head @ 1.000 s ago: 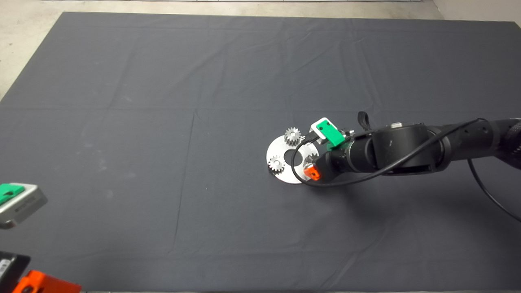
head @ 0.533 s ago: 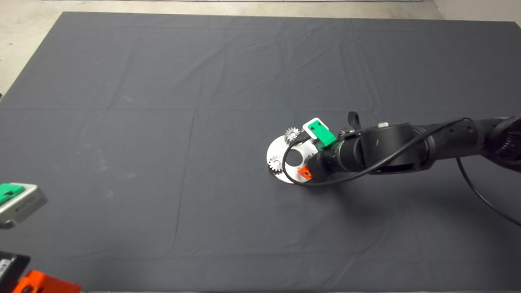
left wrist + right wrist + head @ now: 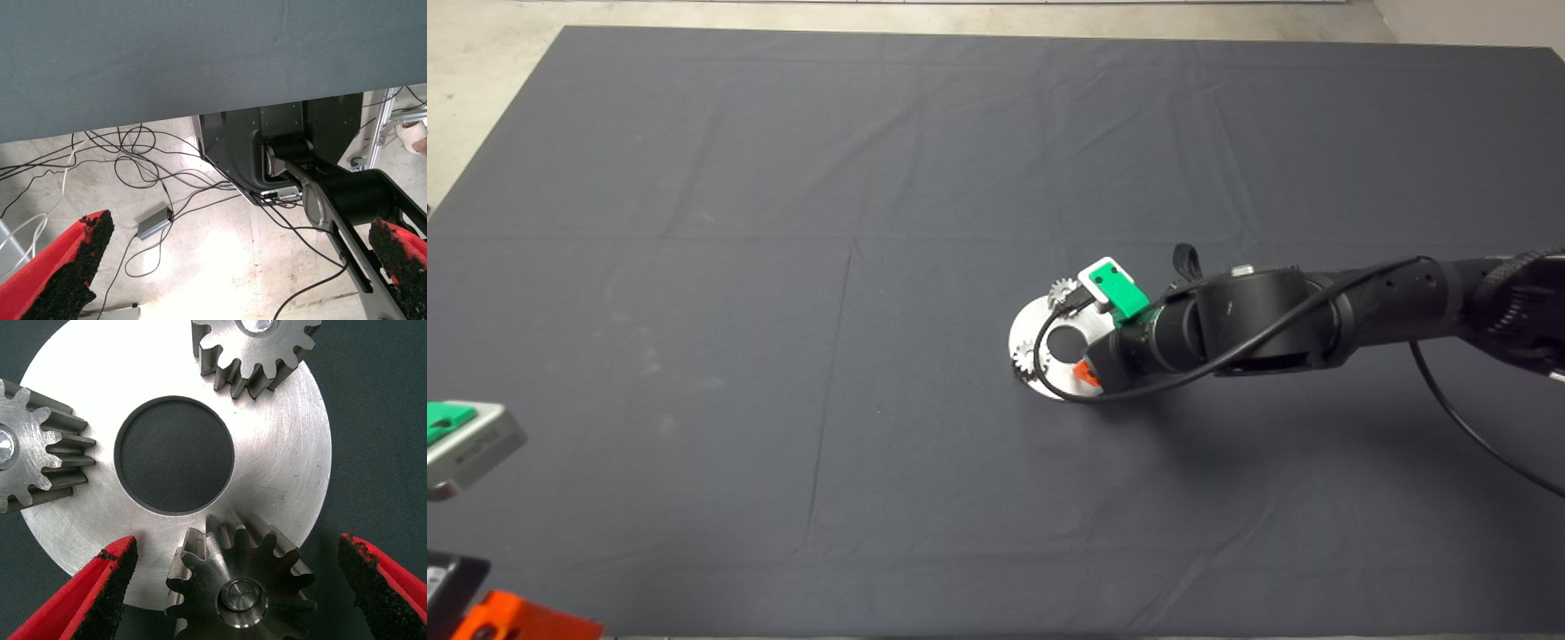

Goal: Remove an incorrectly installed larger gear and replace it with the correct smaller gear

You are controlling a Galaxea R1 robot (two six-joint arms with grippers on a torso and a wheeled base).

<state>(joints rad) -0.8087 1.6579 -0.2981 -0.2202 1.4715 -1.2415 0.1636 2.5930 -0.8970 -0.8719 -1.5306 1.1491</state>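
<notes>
A round silver plate [image 3: 280,453] with a centre hole lies on the mat, and it also shows in the head view [image 3: 1040,378]. The larger gear [image 3: 230,577], silver-grey with flared slanted teeth, sits on a pin at the plate's rim. My right gripper [image 3: 233,553] is open, with one pad [image 3: 113,580] on each side of this gear and apart from it. In the head view the right gripper [image 3: 1092,360] covers the plate's right side and hides that gear. The smaller dark gear is out of view. My left gripper [image 3: 243,237] is open and empty, parked at the lower left [image 3: 498,622].
Two small pale silver gears [image 3: 257,350] [image 3: 33,453] stand on the plate's rim, also seen from above [image 3: 1062,290] [image 3: 1024,356]. The right arm's black cable [image 3: 1049,329] loops over the plate. The left wrist view shows floor, cables and the robot's base [image 3: 267,153].
My right arm has moved left over the plate. The gripper now covers more of the plate and part of the two small gears. The left arm has barely moved.
</notes>
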